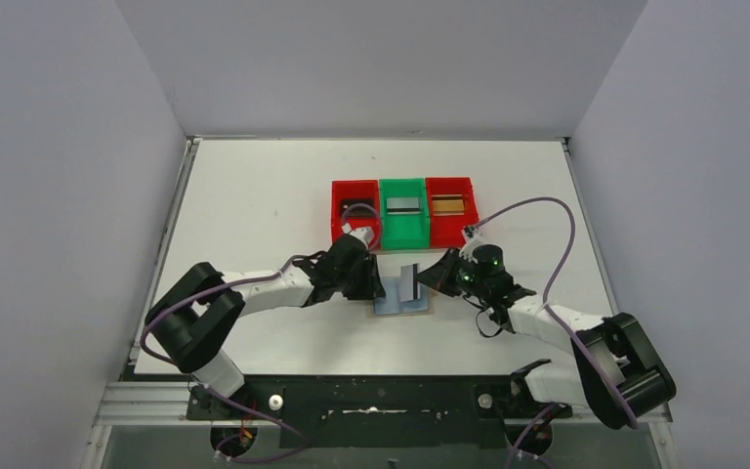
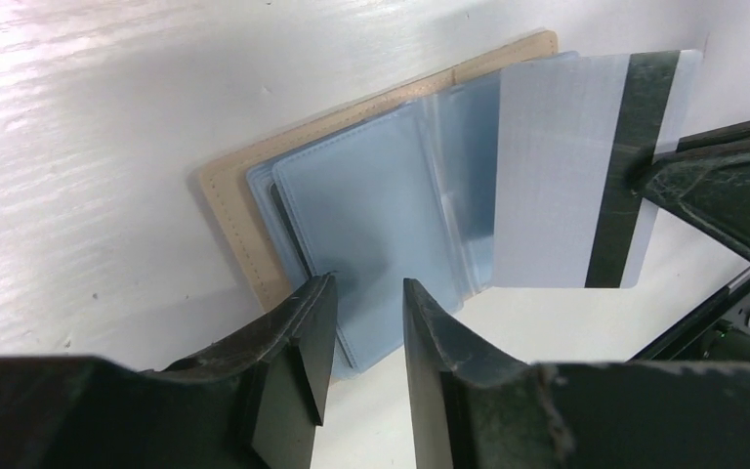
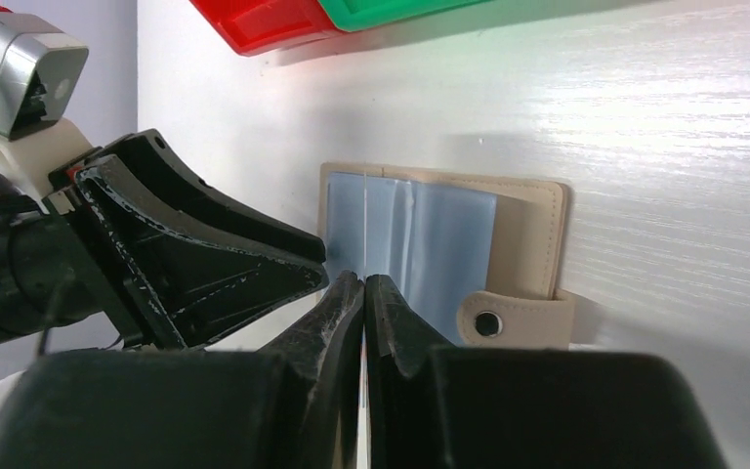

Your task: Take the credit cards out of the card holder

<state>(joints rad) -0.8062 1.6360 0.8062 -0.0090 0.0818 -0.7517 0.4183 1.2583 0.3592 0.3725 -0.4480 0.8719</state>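
The card holder is beige-tan outside with a stitched edge and light blue inside. The raised card is silver-grey with a dark stripe. On the white table, the left red bin has a dark card, the green bin a grey card, and the right red bin a gold-brown card.

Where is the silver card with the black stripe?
In the top view, the silver card is pinched in the right hand just over the open wallet, mid-table, nearer than the green bin.
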